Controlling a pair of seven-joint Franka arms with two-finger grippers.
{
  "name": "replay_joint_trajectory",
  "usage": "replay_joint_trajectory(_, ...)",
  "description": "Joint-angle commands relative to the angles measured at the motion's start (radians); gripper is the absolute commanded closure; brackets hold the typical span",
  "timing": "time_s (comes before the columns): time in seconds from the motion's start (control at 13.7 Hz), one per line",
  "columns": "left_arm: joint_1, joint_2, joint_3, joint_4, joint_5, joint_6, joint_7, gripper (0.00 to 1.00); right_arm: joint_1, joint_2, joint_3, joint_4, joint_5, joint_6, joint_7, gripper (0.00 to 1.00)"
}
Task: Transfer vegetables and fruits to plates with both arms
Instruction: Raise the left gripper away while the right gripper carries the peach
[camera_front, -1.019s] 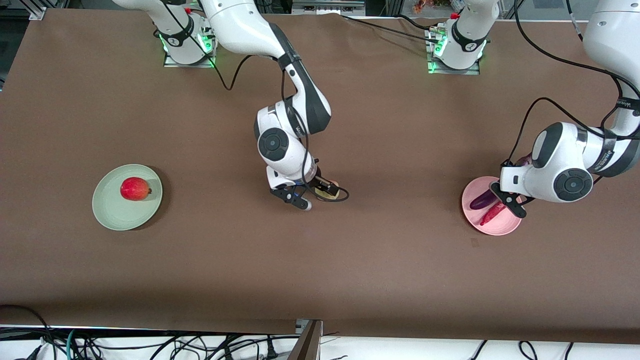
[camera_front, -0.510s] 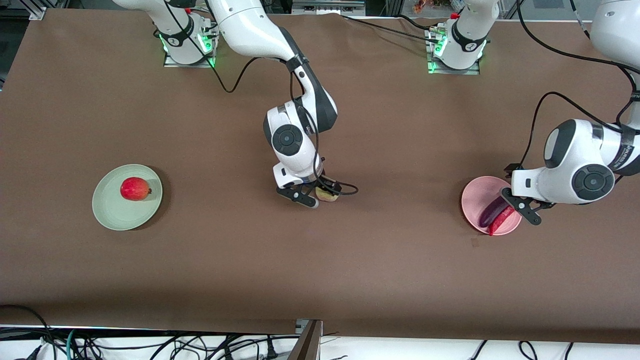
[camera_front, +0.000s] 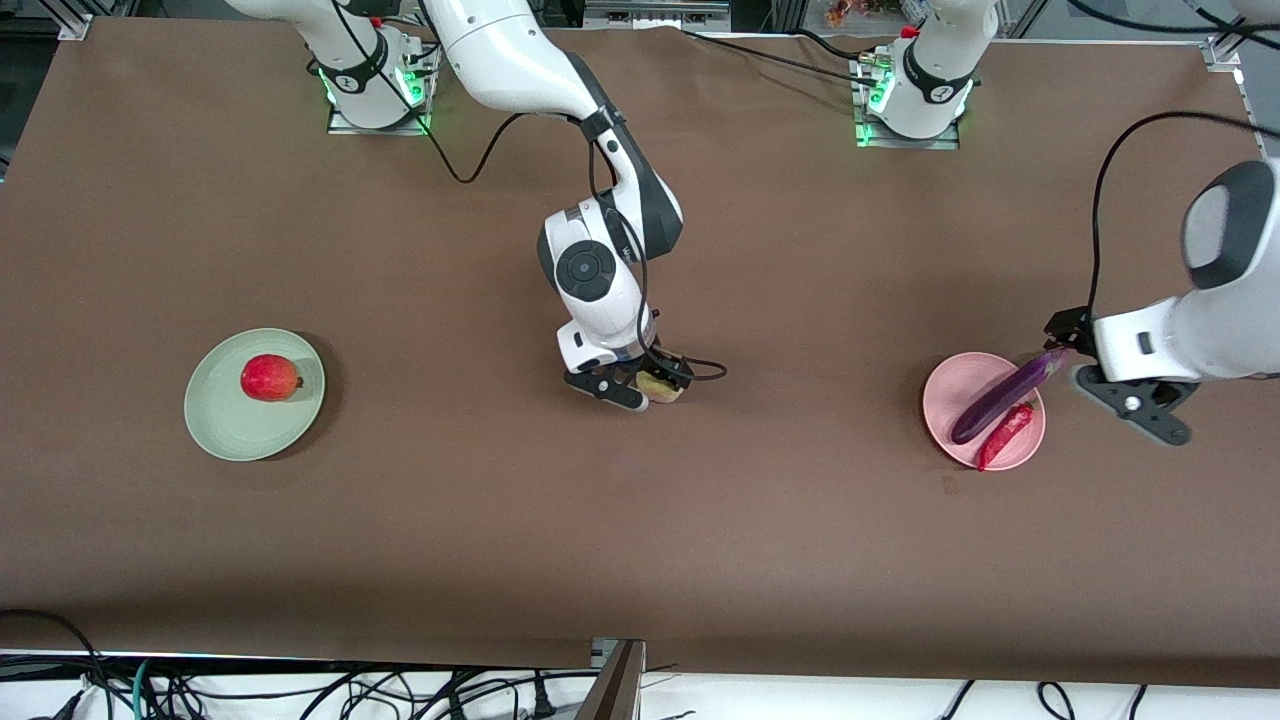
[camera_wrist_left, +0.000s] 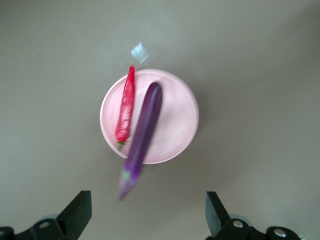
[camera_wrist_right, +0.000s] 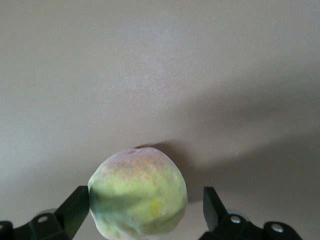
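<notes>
— What's on the plates?
— Pink plate (camera_front: 948, 392), toward the left arm's end: eggplant (camera_front: 1000, 393) and chili pepper (camera_front: 1005, 433). Mint plate (camera_front: 225, 425): red apple (camera_front: 268, 378).
— Grippers?
— Left gripper (camera_front: 1105, 362) spread empty beside the pink plate; right gripper (camera_front: 641, 386) open around the yellow-green fruit (camera_wrist_right: 138, 192) mid-table.

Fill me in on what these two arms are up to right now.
They are sorting produce onto plates. The right hand is down at mid-table, open, with the yellow-green fruit between its fingers, not yet gripped. The left hand is open and empty, up beside the pink plate, where the eggplant and chili pepper lie, the eggplant's end overhanging the rim. The red apple sits on the green plate.
</notes>
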Motion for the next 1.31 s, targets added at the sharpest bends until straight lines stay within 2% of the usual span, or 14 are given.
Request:
replay_joint_trajectory(0.0, -0.005, -0.003, -0.013, 0.148, -0.085, -0.136, -0.163, 0.00, 0.010, 0.009, -0.002, -0.003, -0.015, 0.013, 0.011, 0.00)
replay_joint_trajectory(0.15, -0.015, -0.008, -0.030, 0.200, -0.024, -0.173, -0.224, 0.00, 0.010, 0.011, -0.002, -0.003, -0.015, 0.024, 0.011, 0.00)
replay_joint_trajectory(0.22, -0.024, -0.025, -0.015, 0.225, -0.033, -0.187, -0.226, 0.00, 0.010, 0.015, -0.002, -0.003, -0.015, 0.036, 0.011, 0.00)
replay_joint_trajectory(0.29, -0.098, -0.099, 0.035, 0.210, -0.037, -0.176, -0.244, 0.00, 0.010, 0.019, 0.000, -0.003, -0.015, 0.048, 0.010, 0.00)
replay_joint_trajectory(0.44, -0.325, -0.175, 0.294, 0.190, -0.097, -0.170, -0.408, 0.00, 0.010, 0.023, 0.000, -0.003, -0.015, 0.058, 0.011, 0.00)
replay_joint_trajectory(0.51, -0.422, -0.228, 0.412, 0.111, -0.153, -0.120, -0.498, 0.00, 0.010, 0.025, -0.002, -0.003, -0.015, 0.058, 0.011, 0.00)
replay_joint_trajectory(0.58, -0.506, -0.297, 0.536, 0.003, -0.190, -0.019, -0.525, 0.00, 0.011, 0.025, -0.002, -0.003, -0.015, 0.058, 0.011, 0.00)
replay_joint_trajectory(0.66, -0.574, -0.374, 0.631, -0.134, -0.230, 0.109, -0.525, 0.00, 0.010, 0.025, 0.000, -0.003, -0.015, 0.059, 0.011, 0.00)
replay_joint_trajectory(0.73, -0.597, -0.441, 0.641, -0.254, -0.238, 0.179, -0.516, 0.00, 0.010, 0.026, 0.000, -0.003, -0.013, 0.073, 0.011, 0.00)
replay_joint_trajectory(0.8, -0.599, -0.465, 0.637, -0.304, -0.226, 0.180, -0.498, 0.00, 0.011, 0.029, 0.003, -0.003, -0.013, 0.090, 0.011, 0.00)
replay_joint_trajectory(1.02, -0.590, -0.467, 0.634, -0.312, -0.200, 0.155, -0.380, 0.00, 0.010, 0.031, 0.032, -0.003, -0.015, 0.122, 0.011, 0.00)
replay_joint_trajectory(1.24, -0.593, -0.448, 0.634, -0.297, -0.198, 0.129, -0.396, 0.00, 0.008, 0.038, 0.033, -0.003, -0.015, 0.127, 0.011, 0.03)
